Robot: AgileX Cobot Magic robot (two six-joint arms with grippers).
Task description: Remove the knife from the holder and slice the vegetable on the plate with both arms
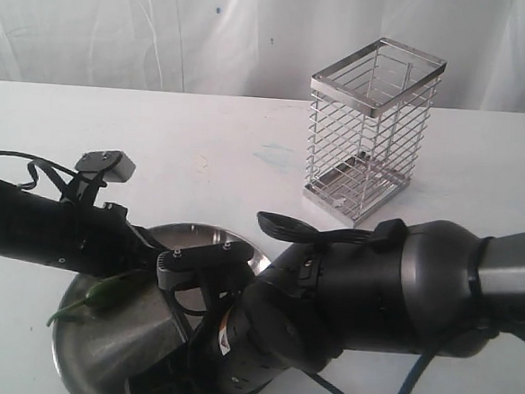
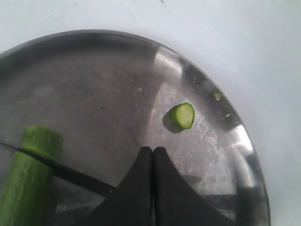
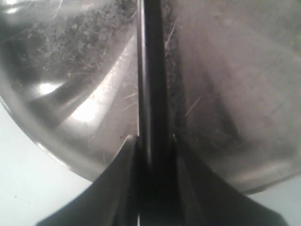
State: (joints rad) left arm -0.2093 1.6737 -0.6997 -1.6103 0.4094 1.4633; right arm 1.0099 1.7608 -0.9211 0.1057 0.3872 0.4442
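The steel plate [image 1: 112, 349] lies at the table's front left. On it rests the green chili pepper [image 1: 95, 295]; in the left wrist view its cut end [image 2: 37, 146] shows, with one round slice [image 2: 182, 116] lying apart on the plate [image 2: 94, 84]. The knife [image 3: 151, 70] sticks out from my right gripper [image 3: 151, 141], which is shut on it. Its dark blade [image 2: 70, 173] crosses the pepper just behind the cut end. My left gripper [image 2: 153, 150] is shut over the plate beside the pepper, with nothing seen between its fingers. The right arm [image 1: 355, 285] hides much of the plate.
The chrome wire holder [image 1: 372, 133] stands upright at the back right of the white table [image 1: 202, 157], with no knife in it. A small green scrap [image 2: 217, 95] lies near the plate's rim. A white curtain hangs behind the table.
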